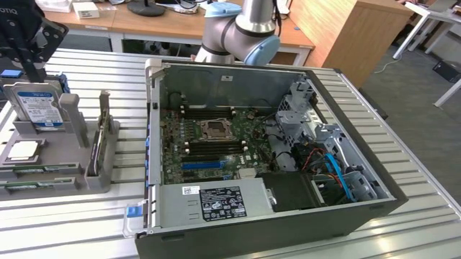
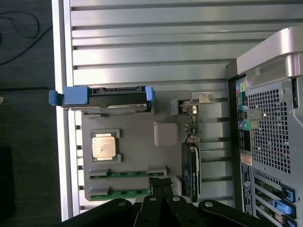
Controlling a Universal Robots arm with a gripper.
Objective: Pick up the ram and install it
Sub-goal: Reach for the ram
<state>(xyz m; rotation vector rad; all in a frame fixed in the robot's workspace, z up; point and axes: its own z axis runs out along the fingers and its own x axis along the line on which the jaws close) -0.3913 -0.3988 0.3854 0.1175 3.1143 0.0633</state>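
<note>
- End effector [image 2: 161, 183]: closed, its dark fingers pressed together with nothing between them. In the wrist view the tips sit over the grey holder [image 2: 137, 153], just past one end of the two green sticks.
- Ram [image 2: 127, 173]: a long, thin green board lying flat in a slot of the grey holder, not gripped. In the exterior view it lies at [image 1: 36, 170].
- Second ram stick [image 2: 124, 193]: it lies parallel to the first in the neighbouring slot, nearer the holder's end. In the exterior view it lies at [image 1: 34, 185].
- Grey holder: it rests on the slatted metal tabletop [image 2: 142, 47] close to one of its edges, beside the computer case [image 1: 230, 86] and apart from it.
- Hard drive [image 1: 36, 108]: silver with a blue-and-white label, it stands upright in the holder at the end opposite the ram sticks. Its blue side rails are seen from above in the wrist view.
- Processor chip [image 2: 105, 144]: a square metal-topped part, it lies flat in the holder between the hard drive and the ram.
- Expansion card [image 1: 101, 135]: it stands on edge with a metal bracket, along the holder's side that faces the case.
- Computer case: it lies on its side with the panel off, near the middle of the tabletop. The green motherboard [image 1: 209, 148] is exposed.
- Power supply [image 1: 216, 202]: a silver box with a black label, it sits in the case at the end towards the tabletop's near edge in the exterior view.
</note>
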